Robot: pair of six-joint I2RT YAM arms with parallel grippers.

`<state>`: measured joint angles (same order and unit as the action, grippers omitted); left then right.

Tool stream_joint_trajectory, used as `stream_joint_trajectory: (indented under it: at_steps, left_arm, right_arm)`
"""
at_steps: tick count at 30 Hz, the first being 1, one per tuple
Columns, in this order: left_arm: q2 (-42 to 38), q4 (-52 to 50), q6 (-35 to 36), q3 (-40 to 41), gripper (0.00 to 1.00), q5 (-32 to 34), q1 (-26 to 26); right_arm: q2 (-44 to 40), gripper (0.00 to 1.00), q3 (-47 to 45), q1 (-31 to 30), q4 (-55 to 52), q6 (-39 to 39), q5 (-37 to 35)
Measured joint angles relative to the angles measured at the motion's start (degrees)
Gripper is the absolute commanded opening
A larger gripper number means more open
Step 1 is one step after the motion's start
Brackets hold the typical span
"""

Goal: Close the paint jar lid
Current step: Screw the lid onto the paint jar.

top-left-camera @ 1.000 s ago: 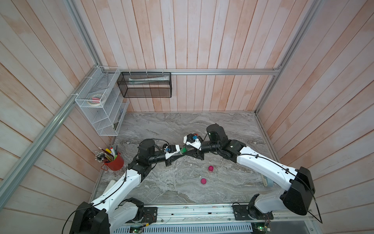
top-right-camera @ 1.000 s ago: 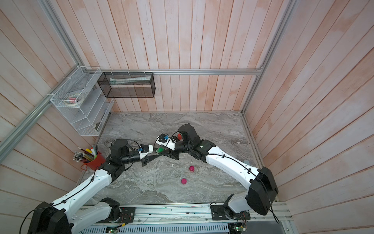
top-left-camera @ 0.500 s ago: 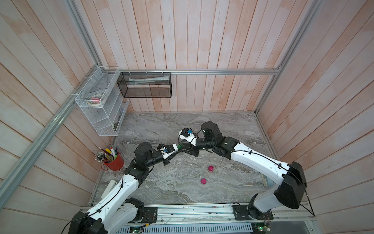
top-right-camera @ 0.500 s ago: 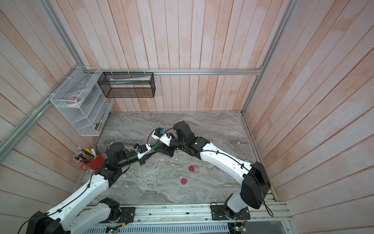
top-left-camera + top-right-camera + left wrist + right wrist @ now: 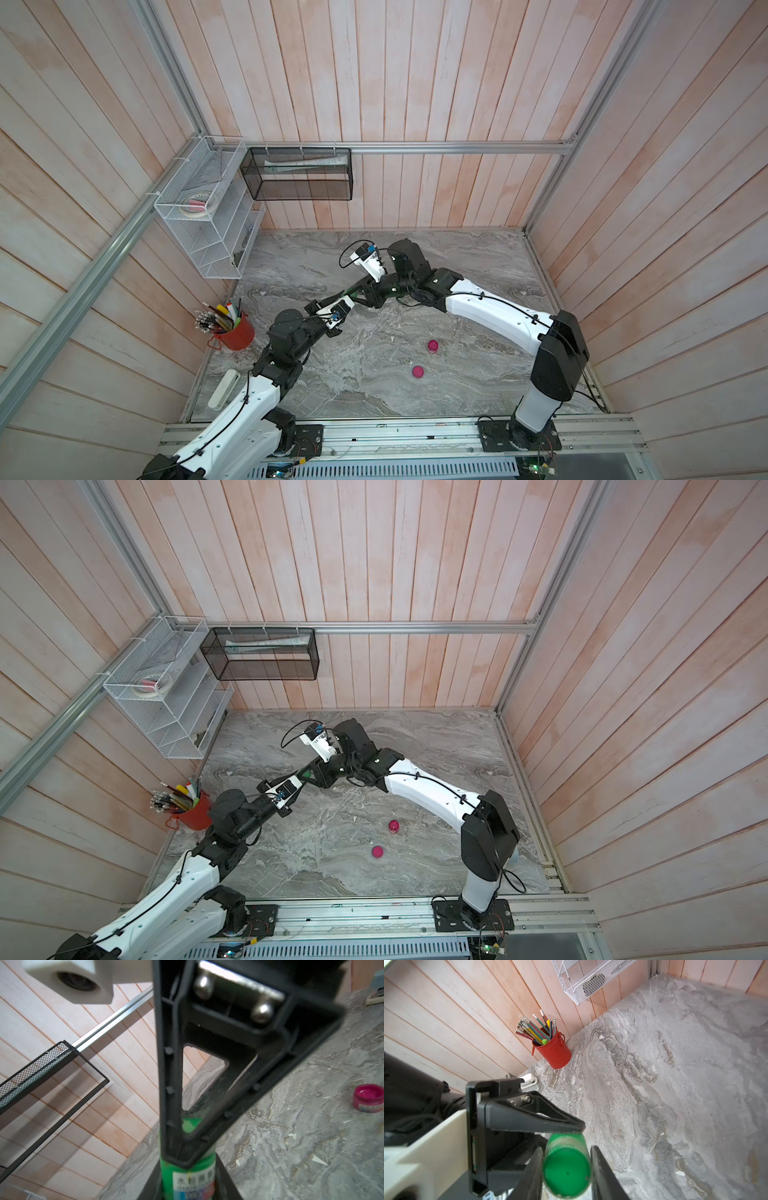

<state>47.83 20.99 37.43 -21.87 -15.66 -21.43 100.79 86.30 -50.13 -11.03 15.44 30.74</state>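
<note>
A green paint jar [image 5: 351,296] [image 5: 308,774] hangs in the air above the middle of the marble table, held between my two grippers. My left gripper [image 5: 188,1176] is shut on the labelled body of the jar [image 5: 188,1183]. At the other end of the jar, my right gripper [image 5: 566,1148] is shut on the sides of the round green lid [image 5: 566,1172]. One right finger [image 5: 172,1105] crosses the jar in the left wrist view. In both top views the two grippers meet tip to tip, left [image 5: 347,300] and right [image 5: 365,293].
An open pink jar [image 5: 433,345] [image 5: 368,1098] and a pink lid [image 5: 417,371] lie on the table [image 5: 478,266] toward the front right. A red pencil cup [image 5: 235,332] [image 5: 553,1051] stands by the left wall. A white wire rack [image 5: 208,216] and a black mesh basket [image 5: 299,174] hang above.
Both grippers have moved left and toward the back wall with the green jar still between them. The left arm has drawn back and the right arm has reached further over.
</note>
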Motion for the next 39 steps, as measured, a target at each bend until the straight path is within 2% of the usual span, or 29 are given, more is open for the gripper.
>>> stream_joint_trajectory:
  at_steps: [7, 13, 17, 27, 33, 39]
  left_arm:
    - [-0.6, 1.5, 1.4, 0.7, 0.29, 2.6, 0.0]
    - [-0.5, 2.6, 1.6, 0.2, 0.29, 0.5, -0.6]
    - [-0.3, 3.7, 1.6, -0.4, 0.29, -1.2, -0.8]
    - [1.6, 5.1, 2.0, -1.3, 0.29, -6.0, -1.6]
    - [3.2, 5.1, 2.1, -1.4, 0.29, -6.4, -1.6]
    - [4.6, 2.9, 2.0, -2.8, 0.29, -8.9, -1.4]
  right_arm:
    - [0.6, 0.33, -0.3, -0.1, 3.3, 10.4, -0.2]
    - [-0.9, 0.47, -2.6, -0.8, 5.2, 11.9, -1.3]
    - [-2.4, 0.52, -3.8, -1.0, 5.8, 11.8, -2.4]
    - [-9.7, 0.55, -11.1, 0.8, 8.2, 11.8, -3.2]
    - [-17.0, 0.56, -15.5, 4.9, 9.5, 11.1, -3.0]
    - [-23.5, 0.54, -19.3, 5.7, 10.8, 4.2, -2.2]
